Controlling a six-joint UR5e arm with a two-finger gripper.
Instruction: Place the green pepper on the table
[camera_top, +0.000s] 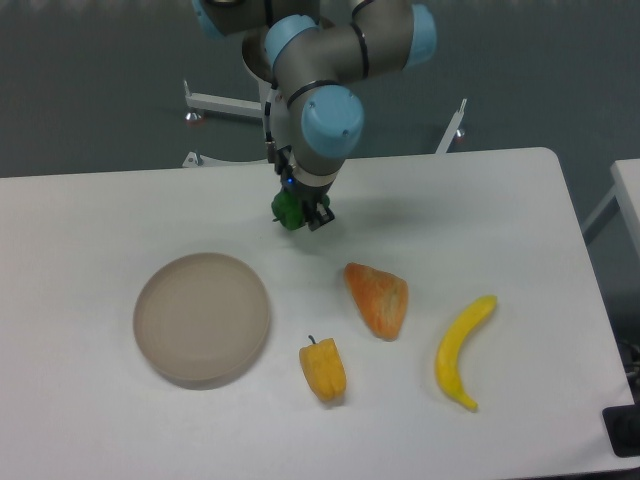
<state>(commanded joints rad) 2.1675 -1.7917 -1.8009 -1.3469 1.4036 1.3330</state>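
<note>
The green pepper (289, 209) is a small dark-green lump held between my fingers, mostly hidden by them. My gripper (298, 214) is shut on it, hanging a little above the white table (90, 215) behind the middle. I cannot tell whether the pepper touches the tabletop.
A round beige-grey plate (202, 318) lies at the front left. A yellow-orange pepper with a stem (323, 370) lies in front of the gripper. An orange wedge-shaped piece (378, 298) and a yellow banana (463, 350) lie to the right.
</note>
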